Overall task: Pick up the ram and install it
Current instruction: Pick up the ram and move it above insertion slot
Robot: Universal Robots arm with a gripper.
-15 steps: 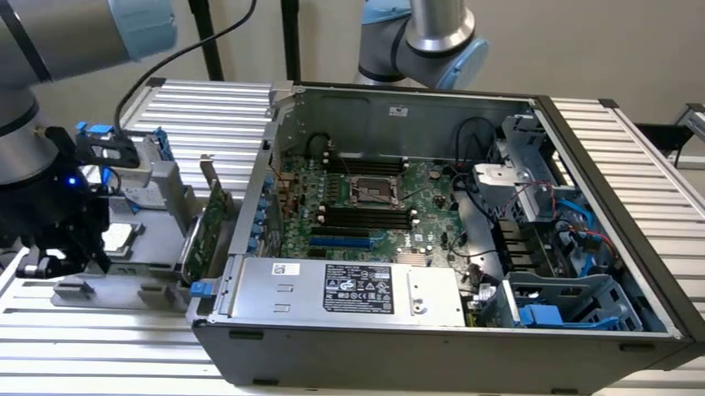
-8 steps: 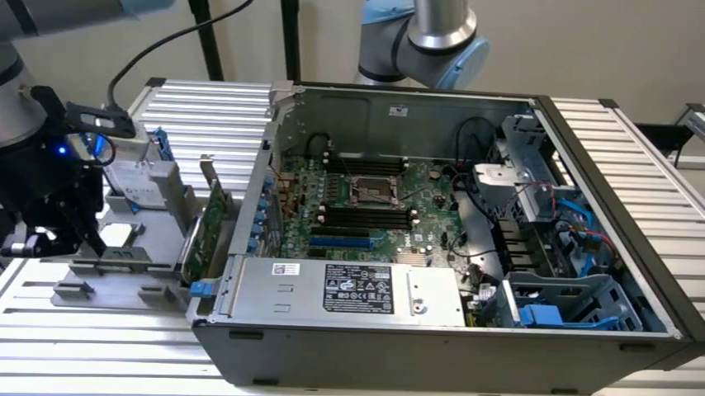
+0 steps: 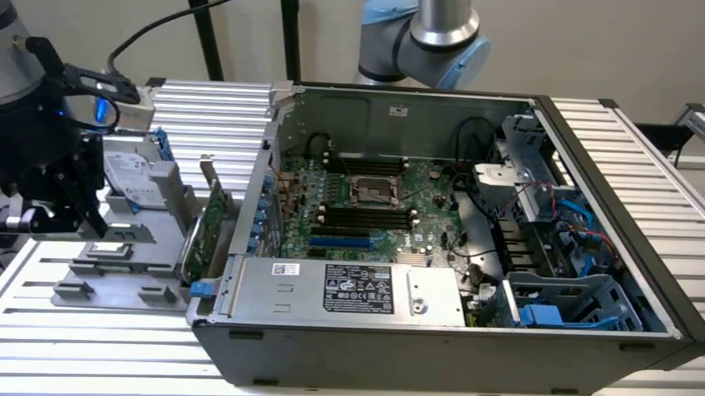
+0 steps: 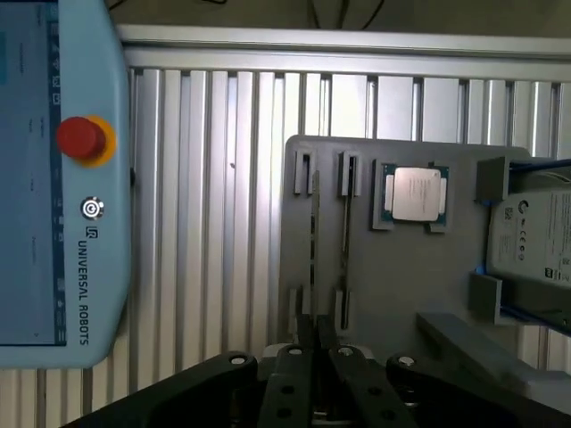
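Wrist view has my end effector drawn narrow, pinching the near end of the ram. The ram stands on edge in the grey fixture tray on the table. By my judgement, the lift and seating into the black motherboard slots are not yet done.

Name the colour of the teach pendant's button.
The button is red; wrist view shows it best.

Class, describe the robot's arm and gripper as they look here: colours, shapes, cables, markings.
The arm is a silver-grey tube with rounded joints capped in light blue. The gripper is black, built of flat angular links with small round pivot pins. A black cable runs to its wrist mount.
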